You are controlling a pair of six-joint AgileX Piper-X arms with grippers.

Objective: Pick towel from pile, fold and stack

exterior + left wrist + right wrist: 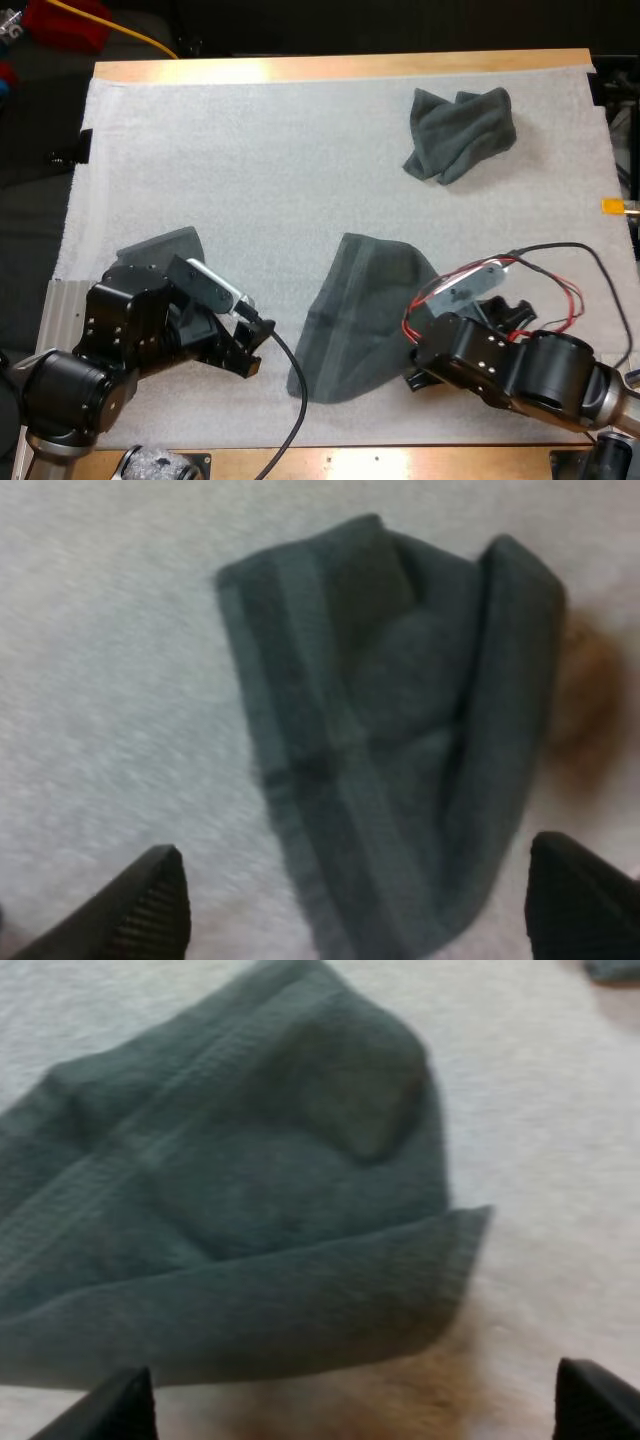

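Towel, the loose one to be folded, lies flat on the white mat between the two hands, touching neither.

The left hand is wide open, its fingers apart and clear of the cloth. What I take to be the same towel starts just ahead of it. The right hand is equally wide and empty, and the towel's turned-over edge lies just in front of it.

From the left hand the towel's long axis runs away from the fingers, with a hem band along it. From the right hand it lies crosswise. From above it is a lopsided wedge, pointing from the near edge toward the far side of the tabletop.

Farther out, a second towel sits partly under the left arm, and a crumpled towel lies well beyond the right hand.

The risks, as I judge them:
- The right hand may pinch both layers of the turned-over edge, locking in a crease.
- Either hand may catch the mat along with the cloth.
- Uneven grips on so skewed a shape could give a crooked fold.
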